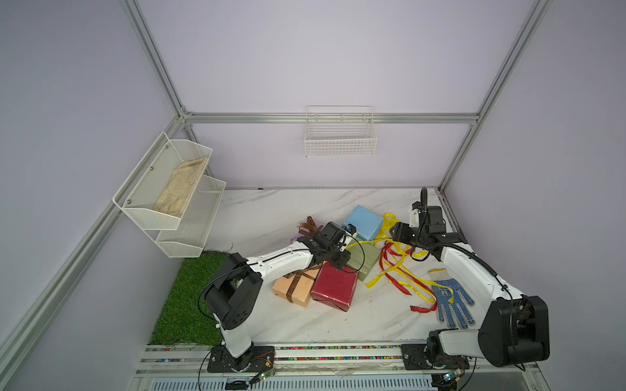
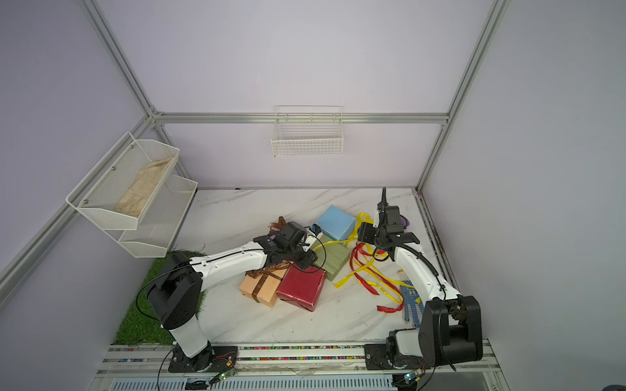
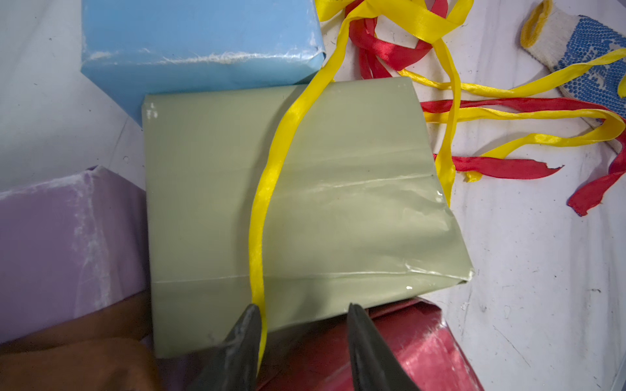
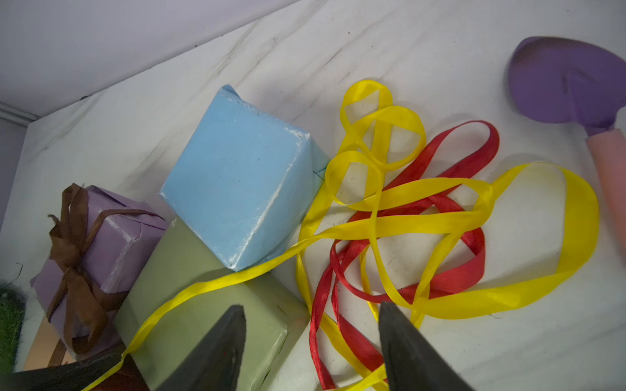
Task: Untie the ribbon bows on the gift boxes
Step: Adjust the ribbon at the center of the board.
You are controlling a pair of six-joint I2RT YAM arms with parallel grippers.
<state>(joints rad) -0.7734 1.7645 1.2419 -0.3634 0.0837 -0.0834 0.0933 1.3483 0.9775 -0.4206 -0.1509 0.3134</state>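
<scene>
Five creased, paper-wrapped gift boxes cluster mid-table: dark red box [image 1: 334, 286], olive box [image 3: 338, 203], light blue box [image 4: 244, 176], peach box [image 1: 281, 287] and lilac box [image 4: 111, 237], the last two with brown bows [image 4: 72, 250] tied. Glossy satin yellow ribbons [image 4: 423, 223] and a red ribbon [image 4: 474, 270] lie loose and tangled beside the olive box. The left gripper [image 3: 305, 306] is spread over the olive box with one yellow strand against a finger; the right gripper [image 4: 310, 308] is spread above the tangle, gripping nothing.

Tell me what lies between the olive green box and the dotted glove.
Loose red ribbon and yellow ribbon lie tangled on the tabletop between the olive green box and the dotted glove, clearest in the left wrist view.
</scene>
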